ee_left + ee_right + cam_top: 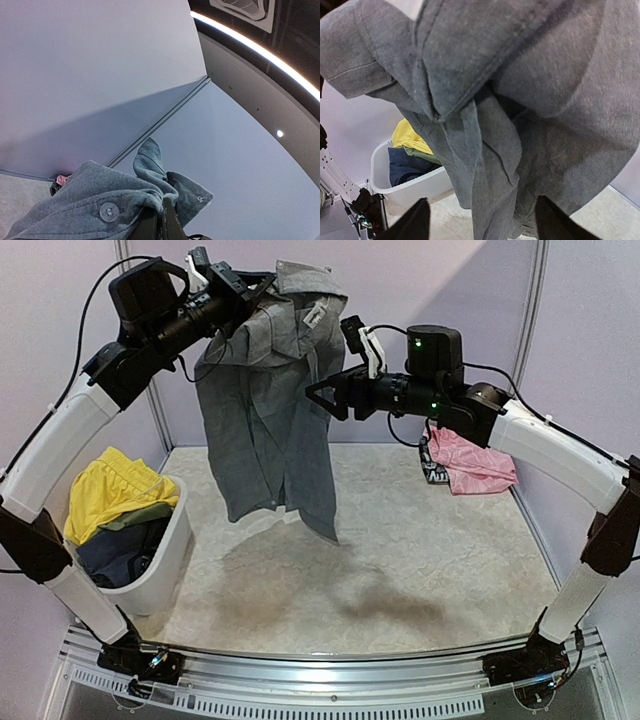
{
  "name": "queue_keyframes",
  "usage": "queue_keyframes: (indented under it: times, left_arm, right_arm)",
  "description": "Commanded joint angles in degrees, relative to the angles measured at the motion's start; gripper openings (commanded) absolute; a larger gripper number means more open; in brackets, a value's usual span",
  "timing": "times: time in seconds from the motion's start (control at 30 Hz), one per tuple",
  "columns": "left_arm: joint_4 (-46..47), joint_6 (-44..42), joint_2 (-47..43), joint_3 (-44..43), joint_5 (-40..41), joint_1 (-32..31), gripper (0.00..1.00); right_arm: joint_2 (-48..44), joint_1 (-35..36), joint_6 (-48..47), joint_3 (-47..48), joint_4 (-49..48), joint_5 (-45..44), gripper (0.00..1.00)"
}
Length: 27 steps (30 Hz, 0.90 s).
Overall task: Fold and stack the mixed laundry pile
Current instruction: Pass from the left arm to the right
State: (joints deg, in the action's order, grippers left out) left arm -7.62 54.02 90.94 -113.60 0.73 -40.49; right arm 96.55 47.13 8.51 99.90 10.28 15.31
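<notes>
A large grey long-sleeved shirt [265, 430] hangs in the air over the back of the table. My left gripper [262, 285] is shut on its collar end, high up; the left wrist view shows the cloth [90, 205] bunched round the closed jaws [161, 220]. My right gripper [312, 395] stands open at the shirt's right edge, a little lower. In the right wrist view a fold of the shirt [520, 100] hangs between its two dark fingertips [412, 222], which stand wide apart. Yellow shorts [110, 490], an olive piece [140, 515] and a dark blue piece [120, 555] lie in the tub.
The white plastic tub [165, 570] stands at the table's left edge, also in the right wrist view [410, 187]. A shiny pink piece [470, 465] lies at the back right, partly under my right arm. Grey walls close in the back and both sides.
</notes>
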Motion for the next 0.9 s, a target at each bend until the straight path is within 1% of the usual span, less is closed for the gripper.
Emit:
queue_keyframes:
  times: [0.0,0.03,0.1,0.17,0.23,0.4,0.5,0.6,0.7,0.8,0.87]
  left_arm:
    - [3.23,-1.1,-2.04,1.02,1.43,-1.26,0.0]
    - [3.22,-1.11,-2.15,1.37,1.58,-1.32,0.0]
    - [3.32,-1.0,-2.33,1.81,1.87,-1.35,0.0]
    - [3.65,-0.75,-2.19,2.22,1.98,-1.35,0.0]
    - [4.03,-0.67,-2.08,2.61,2.02,-1.47,0.0]
    - [4.91,-0.87,-2.08,4.14,2.66,-1.87,0.0]
    - [4.51,-1.42,-2.27,5.29,3.55,-1.87,0.0]
    - [1.35,-1.85,-2.41,5.63,7.66,-1.8,0.0]
    - [-3.99,-1.42,-0.7,3.48,10.56,-1.42,0.0]
    - [-11.53,-2.14,3.8,-1.51,9.15,-1.17,0.0]
    - [-14.92,-2.44,6.44,-4.22,6.49,-1.17,0.04]
  right_arm:
    - [2.41,0.15,-0.88,3.32,0.6,-0.83,0.6]
    - [2.49,0.15,-0.8,3.44,0.64,-0.78,0.53]
    - [2.46,0.16,-0.57,3.39,0.65,-0.46,0.44]
    - [2.5,0.21,-0.52,3.37,0.63,0.06,0.41]
    - [2.59,0.19,-0.39,3.22,0.68,0.57,0.35]
    - [3.2,0.18,-0.34,3.02,0.96,1.03,0.11]
    - [2.37,0.3,0.03,3.1,1.62,3.46,0.0]
    - [0.23,0.56,1.43,4.06,2.02,10.52,0.0]
    - [-1.52,1.33,2.85,8.21,4.64,17.09,0.0]
    - [-2.43,1.33,4.88,12.97,6.74,21.46,0.0]
    - [-3.1,1.38,5.91,15.48,7.25,22.99,0.0]
